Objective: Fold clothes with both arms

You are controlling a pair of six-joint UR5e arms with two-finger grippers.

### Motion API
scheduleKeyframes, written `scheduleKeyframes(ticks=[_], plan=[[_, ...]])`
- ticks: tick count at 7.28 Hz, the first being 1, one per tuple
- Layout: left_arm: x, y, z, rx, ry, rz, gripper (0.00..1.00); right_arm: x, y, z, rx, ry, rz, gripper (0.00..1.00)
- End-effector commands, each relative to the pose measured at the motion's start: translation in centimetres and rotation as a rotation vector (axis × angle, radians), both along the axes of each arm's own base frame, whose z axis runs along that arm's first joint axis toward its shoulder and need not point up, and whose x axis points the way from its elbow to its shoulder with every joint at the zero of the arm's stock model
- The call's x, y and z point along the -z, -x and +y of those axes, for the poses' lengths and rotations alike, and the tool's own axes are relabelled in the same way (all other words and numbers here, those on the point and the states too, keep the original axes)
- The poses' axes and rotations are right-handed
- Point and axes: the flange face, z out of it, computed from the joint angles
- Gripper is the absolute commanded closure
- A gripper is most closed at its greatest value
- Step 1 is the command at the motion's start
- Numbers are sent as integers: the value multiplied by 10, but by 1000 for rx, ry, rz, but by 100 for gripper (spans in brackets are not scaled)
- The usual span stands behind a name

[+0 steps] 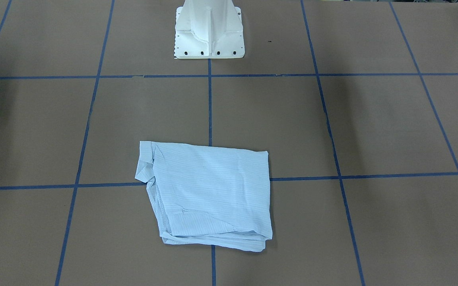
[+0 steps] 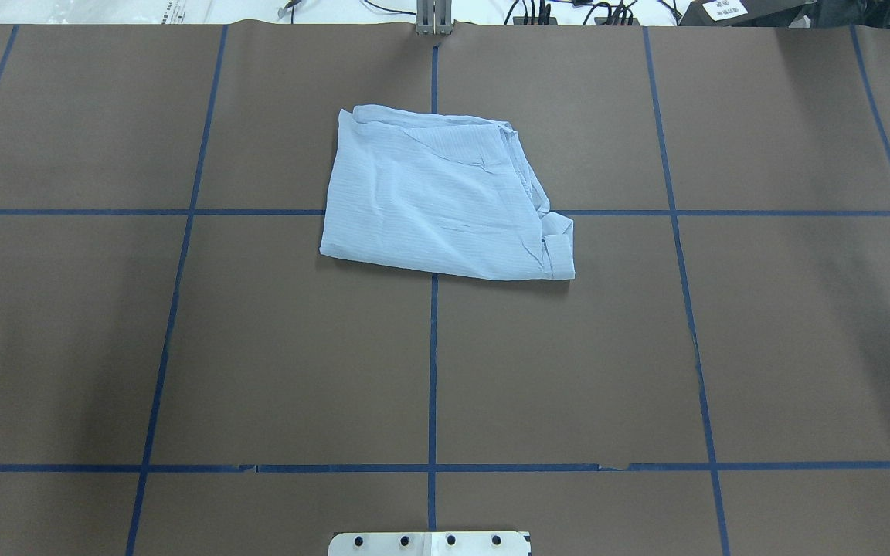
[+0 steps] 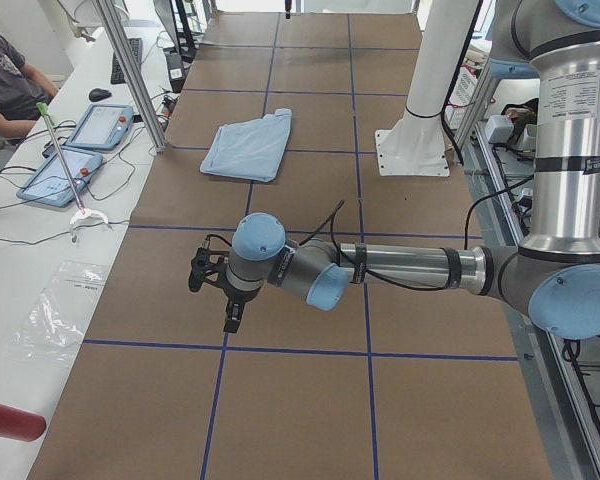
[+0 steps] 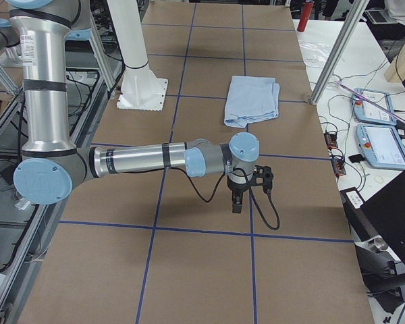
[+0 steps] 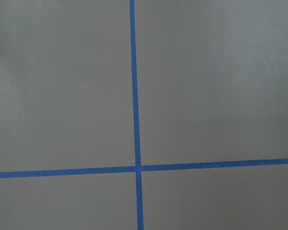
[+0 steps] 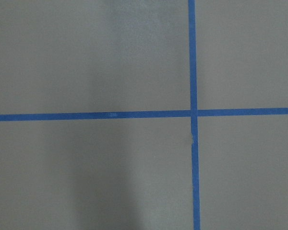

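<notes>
Folded shirt (image 2: 437,201) — long axis left-right

Light blue striped shirt (image 2: 437,201) folded, rough rectangle, flat on table (image 2: 259,347).

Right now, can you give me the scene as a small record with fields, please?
shirt: light blue shirt, folded into a rough rectangle, lying flat
place: on the table, over a crossing of blue tape lines
left arm: left gripper over bare table, apart from shirt; open or shut unclear
right arm: right gripper likewise
</notes>
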Motion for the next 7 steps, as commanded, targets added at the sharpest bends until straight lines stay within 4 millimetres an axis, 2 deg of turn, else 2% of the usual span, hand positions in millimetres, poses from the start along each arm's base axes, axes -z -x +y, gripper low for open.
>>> scheduleKeyframes(ticks=[1,7], plan=[[0,0,0,-1,-3,0,0,-1,0,0,0,3,0,0],[5,0,0,-2,-19,0,0,0,0,-2,0,0,1,0]])
